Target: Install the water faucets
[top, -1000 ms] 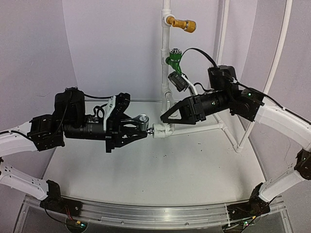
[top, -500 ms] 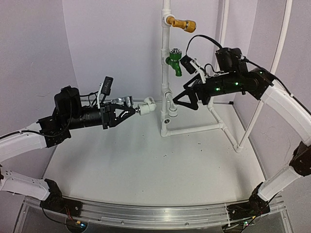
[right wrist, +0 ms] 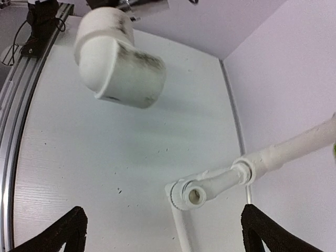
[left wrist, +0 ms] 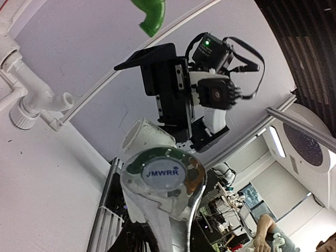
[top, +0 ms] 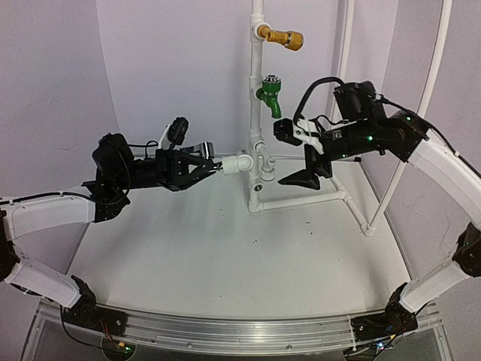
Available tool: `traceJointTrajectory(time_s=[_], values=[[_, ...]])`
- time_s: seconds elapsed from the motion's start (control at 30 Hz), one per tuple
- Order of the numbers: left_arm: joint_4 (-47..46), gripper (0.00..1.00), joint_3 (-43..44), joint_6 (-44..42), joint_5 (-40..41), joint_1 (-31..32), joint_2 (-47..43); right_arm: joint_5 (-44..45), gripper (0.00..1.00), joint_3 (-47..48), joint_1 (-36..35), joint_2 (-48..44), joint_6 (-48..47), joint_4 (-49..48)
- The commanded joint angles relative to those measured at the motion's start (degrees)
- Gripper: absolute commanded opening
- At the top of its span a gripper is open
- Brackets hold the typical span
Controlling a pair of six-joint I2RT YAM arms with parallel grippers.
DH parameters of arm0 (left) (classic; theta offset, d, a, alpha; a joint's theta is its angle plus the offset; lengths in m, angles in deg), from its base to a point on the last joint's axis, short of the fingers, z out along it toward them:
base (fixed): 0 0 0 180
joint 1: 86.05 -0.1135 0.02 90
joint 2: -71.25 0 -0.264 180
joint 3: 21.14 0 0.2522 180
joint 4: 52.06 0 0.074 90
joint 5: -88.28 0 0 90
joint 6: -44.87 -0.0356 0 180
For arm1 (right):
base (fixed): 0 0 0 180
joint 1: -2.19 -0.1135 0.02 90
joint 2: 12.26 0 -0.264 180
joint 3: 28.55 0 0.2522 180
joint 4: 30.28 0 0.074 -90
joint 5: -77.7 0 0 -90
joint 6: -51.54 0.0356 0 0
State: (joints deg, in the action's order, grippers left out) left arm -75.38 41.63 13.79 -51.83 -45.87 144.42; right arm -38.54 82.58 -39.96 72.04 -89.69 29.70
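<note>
Metal tap [left wrist: 163, 170], with the white fitting [top: 242, 162] mounted on its far end, is carried in mid-air above the table [top: 225, 256]. It is at the left of the scene and just short of the pipe frame [top: 301, 201].

1. Left side. The left gripper [top: 209, 163] is clamped tight on the metal tap at its body. The fitting's socket end points toward the riser.
2. Centre. The riser carries a short open stub [left wrist: 63, 100] at about the height of the fitting, and a second open socket [right wrist: 195, 195] lower down. The frames do not show which port is intended.
3. Right side. The right gripper [right wrist: 168, 236] stands at full spread and holds nothing. It hangs just beyond the riser, facing the fitting.

Hazards from this position:
- Misalignment. The socket axis does not appear to line up with either port. A push at an angle would probably jam the fitting on the rim or deflect the frame.
- Slip. The grip is on the body only, so a side load could turn the tap between the pads.
- Separation. How firmly the fitting sits on the tap cannot be seen, and contact could knock it loose.
- Collision. The spread right fingers and the green tap [top: 269, 96] crowd the approach.
</note>
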Motion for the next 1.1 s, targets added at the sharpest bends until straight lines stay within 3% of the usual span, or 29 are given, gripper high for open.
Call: traceJointTrajectory(time_s=[0.0,0.2,0.57,0.83,1.0,1.07], values=[[-17.4,0.0,0.5,10.7,-4.7,0.1,0.6,-0.5,0.97,-6.9,-6.9,-9.1,-7.5,-15.0],[-23.8,0.0,1.1,17.8,-6.7,0.3,2.7,8.7,0.96,-16.0,-17.3,-12.5,-13.9,-27.9],[-19.7,0.0,2.0,14.0,-8.8,4.9,2.3,19.4,0.89,-15.9,-23.2,-8.5,-17.7,-36.1],[-13.1,0.0,2.3,7.0,-8.0,6.6,-0.8,17.9,0.53,-15.9,-23.5,-8.9,-15.0,-33.6],[-3.9,0.0,2.3,-5.6,-3.7,7.7,-4.5,15.8,0.29,-14.1,-23.5,-8.6,-7.3,-30.3],[-0.1,0.0,2.7,-12.8,-2.0,9.3,-6.0,15.2,0.24,-13.0,-23.5,-7.9,-2.3,-28.9]])
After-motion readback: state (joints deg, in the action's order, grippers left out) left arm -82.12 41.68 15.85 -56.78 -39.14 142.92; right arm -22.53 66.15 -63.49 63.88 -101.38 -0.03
